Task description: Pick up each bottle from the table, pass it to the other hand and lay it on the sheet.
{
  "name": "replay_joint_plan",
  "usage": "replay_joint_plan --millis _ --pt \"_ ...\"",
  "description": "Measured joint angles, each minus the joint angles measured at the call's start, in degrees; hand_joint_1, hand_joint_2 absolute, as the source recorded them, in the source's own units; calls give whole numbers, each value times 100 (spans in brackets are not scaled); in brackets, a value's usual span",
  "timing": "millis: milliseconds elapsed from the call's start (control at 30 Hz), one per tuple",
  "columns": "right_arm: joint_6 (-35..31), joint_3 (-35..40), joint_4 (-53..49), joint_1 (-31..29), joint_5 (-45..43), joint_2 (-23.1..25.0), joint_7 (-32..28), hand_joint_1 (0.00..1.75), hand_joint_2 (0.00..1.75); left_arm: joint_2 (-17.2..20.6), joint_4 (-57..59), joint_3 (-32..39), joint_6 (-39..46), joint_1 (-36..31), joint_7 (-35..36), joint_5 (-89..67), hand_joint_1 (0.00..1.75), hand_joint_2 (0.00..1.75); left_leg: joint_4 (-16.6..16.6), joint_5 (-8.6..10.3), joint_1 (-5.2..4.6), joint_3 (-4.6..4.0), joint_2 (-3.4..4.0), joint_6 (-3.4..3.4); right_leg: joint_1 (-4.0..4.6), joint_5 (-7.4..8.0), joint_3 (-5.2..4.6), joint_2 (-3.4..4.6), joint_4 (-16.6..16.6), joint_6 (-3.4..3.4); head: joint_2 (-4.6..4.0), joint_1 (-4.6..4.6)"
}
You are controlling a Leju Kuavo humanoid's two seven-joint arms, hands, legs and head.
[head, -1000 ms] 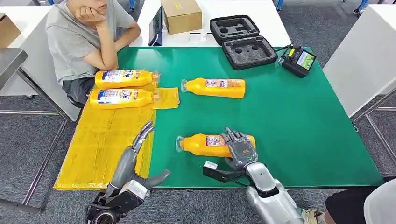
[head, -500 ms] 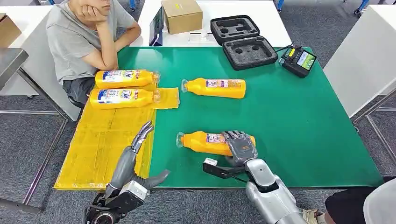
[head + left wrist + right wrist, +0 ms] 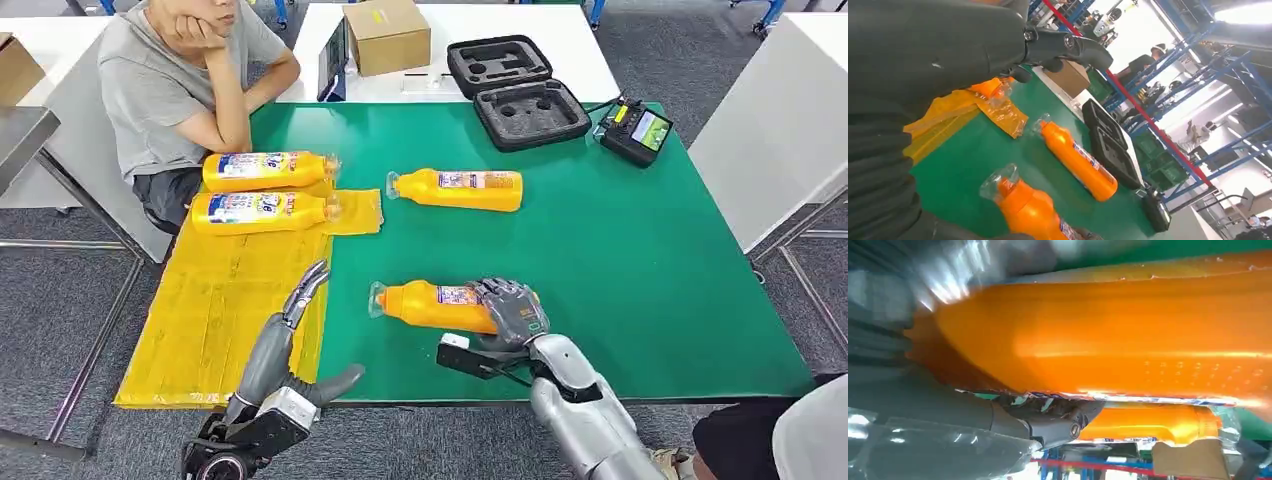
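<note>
My right hand grips the base end of the near orange bottle, which lies cap-left above the green table. In the right wrist view the bottle sits tight against my hand's fingers. A second orange bottle lies on its side farther back; the left wrist view shows it beyond the near one. Two more bottles lie on the yellow sheet at the left. My left hand hovers with fingers spread over the sheet's near edge, holding nothing.
A person sits at the far left corner, leaning on the table. A cardboard box, an opened black foam case and a small black device stand at the back. A white table flanks the right side.
The near bottle has shifted slightly left and away in my right hand, its cap end rising. My left hand has stayed put.
</note>
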Motion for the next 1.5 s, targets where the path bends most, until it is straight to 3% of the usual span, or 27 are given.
replay_joint_plan --millis 67,233,600,900,1133,1500 --pt "294 -50 61 -39 -574 2 -487 175 175 0 2 -7 -22 -34 -31 22 0 175 0 -10 0 18 9 3 -1 -1 16 12 -1 -1 0 -2" --pt "277 -137 125 8 -1213 24 -980 175 175 0 2 -15 -6 -49 -65 70 0 175 0 -11 0 26 8 4 0 -2 23 11 -2 -1 0 0" --pt "441 -179 -35 178 -1646 70 -1177 175 175 -17 24 -44 -151 -135 -61 359 0 175 0 -11 0 30 8 4 0 -2 25 12 -1 -1 0 0" --pt "299 -341 -629 741 -2448 218 -1670 175 175 -325 231 -90 132 -167 -129 1333 0 175 0 -10 -1 2 -2 6 -1 -3 9 6 0 0 0 -2" --pt "21 -448 -1459 1236 -2825 505 -1909 175 175 -601 1027 -212 557 -504 -201 2421 0 175 0 -8 -1 -21 -7 7 -2 -3 -16 4 1 0 0 -2" --pt "-326 -679 -2341 1750 -2866 607 -1889 175 175 -684 1785 -339 1012 -1001 -470 3071 0 175 0 -8 -2 -33 -7 8 -7 -3 -29 4 0 0 0 -2"
